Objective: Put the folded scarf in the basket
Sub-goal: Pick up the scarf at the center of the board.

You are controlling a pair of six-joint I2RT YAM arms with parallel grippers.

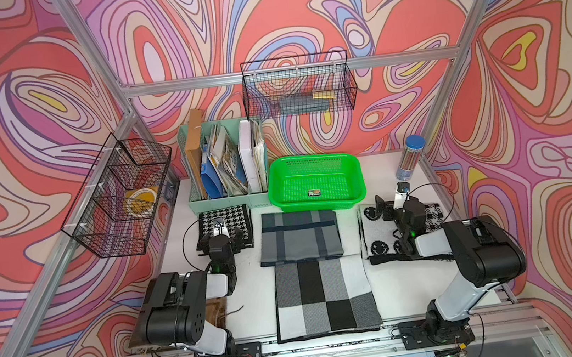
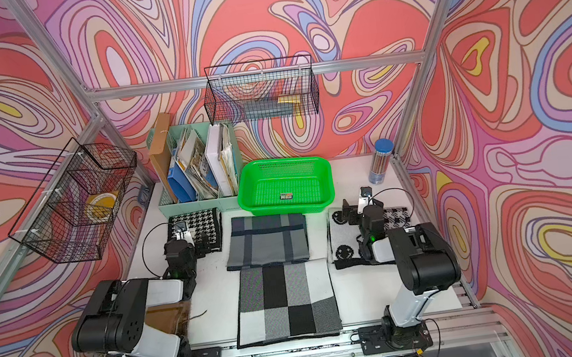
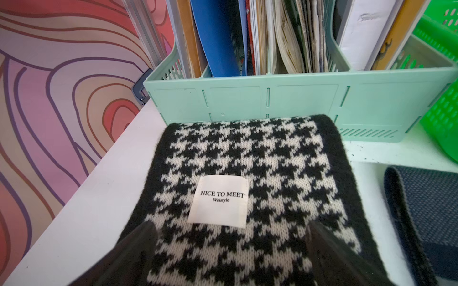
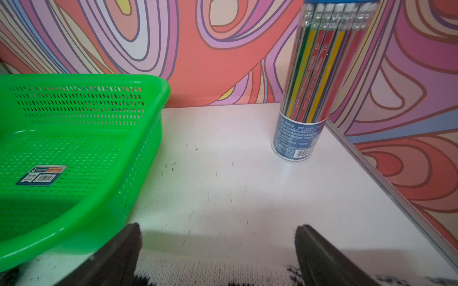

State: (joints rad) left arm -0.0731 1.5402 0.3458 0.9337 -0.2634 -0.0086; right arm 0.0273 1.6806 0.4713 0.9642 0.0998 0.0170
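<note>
The left gripper [image 3: 230,226], jaws wide and empty, hovers over the houndstooth scarf [image 3: 260,153], which lies just in front of the organizer [image 3: 297,99]. Pinching only the top layer could spill the fold open. At centre, the basket [image 1: 317,203] stands empty behind the plaid scarf [image 1: 299,237]. The right gripper [image 4: 218,228], likewise spread and empty, hangs over the smiley scarf [image 1: 376,235], with a pencil tube [image 1: 410,158] nearby.

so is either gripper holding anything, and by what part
Nothing is held: left gripper open over the houndstooth scarf, right gripper open over the smiley scarf.
</note>
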